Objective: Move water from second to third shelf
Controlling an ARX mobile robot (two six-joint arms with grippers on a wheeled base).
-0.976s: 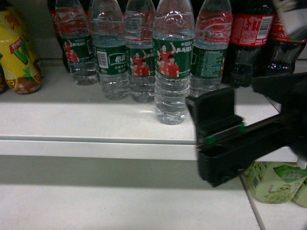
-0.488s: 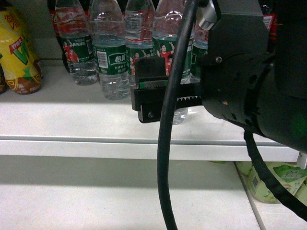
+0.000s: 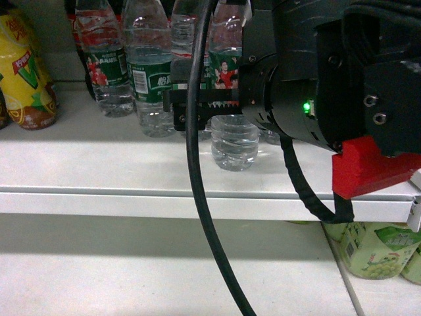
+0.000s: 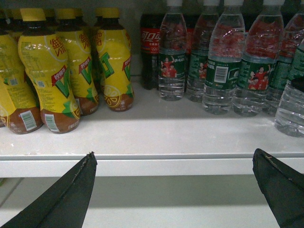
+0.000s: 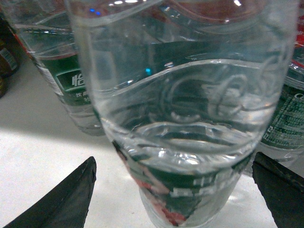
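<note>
My right claw (image 5: 173,190) stands spread wide around the front water bottle (image 5: 180,109), fingertips apart from it, nothing clenched.

— Where does the water (image 3: 235,135) stand on the shelf (image 3: 131,171)?

— Nearest the shelf's front edge, ahead of the row of other water bottles (image 3: 148,72) lined along the back.

— And the right gripper (image 5: 173,199)?

— In front of the water, one finger to each side of it.

— What's left of the water?

— The yellow-labelled drink bottles (image 4: 61,66). The cola bottle (image 4: 151,47) stands between them and the row.

— Below the shelf?

— Cartons (image 3: 378,250), on the right.
</note>
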